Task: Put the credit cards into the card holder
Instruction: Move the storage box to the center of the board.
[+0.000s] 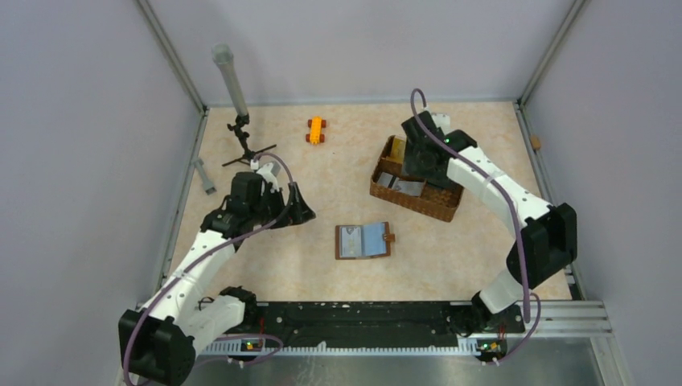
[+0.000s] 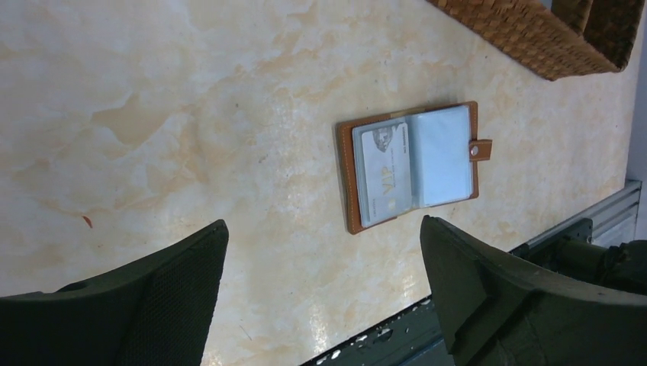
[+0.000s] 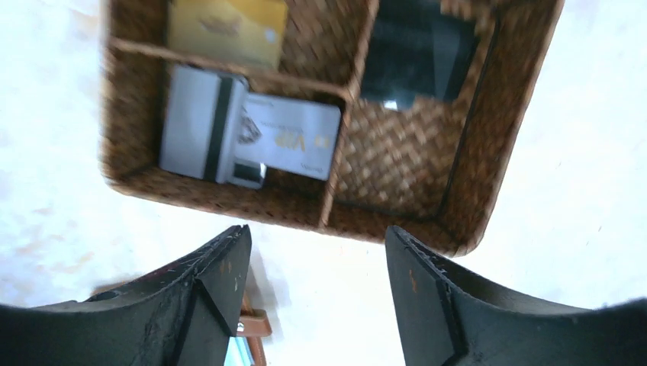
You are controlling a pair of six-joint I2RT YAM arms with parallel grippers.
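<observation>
The card holder [image 1: 363,240] lies open on the table, brown with blue pockets and a snap tab; a silver credit card [image 2: 385,179] sits in the left pocket of the card holder [image 2: 347,183]. My left gripper [image 1: 299,211] hovers left of it, open and empty [image 2: 324,225]. More credit cards lie in the woven basket [image 3: 397,152]: a gold one [image 3: 227,29], several silver ones [image 3: 202,122] and a black one [image 3: 416,53]. My right gripper [image 1: 420,165] hangs over the basket, open [image 3: 317,229], nothing between its fingers. The holder's tab [image 3: 252,324] shows below.
The brown woven basket [image 1: 438,205] stands at the right rear. An orange toy block [image 1: 315,129] lies at the back. A small stand with a grey tube [image 1: 233,88] rises at the back left, a grey piece [image 1: 205,175] beside the wall.
</observation>
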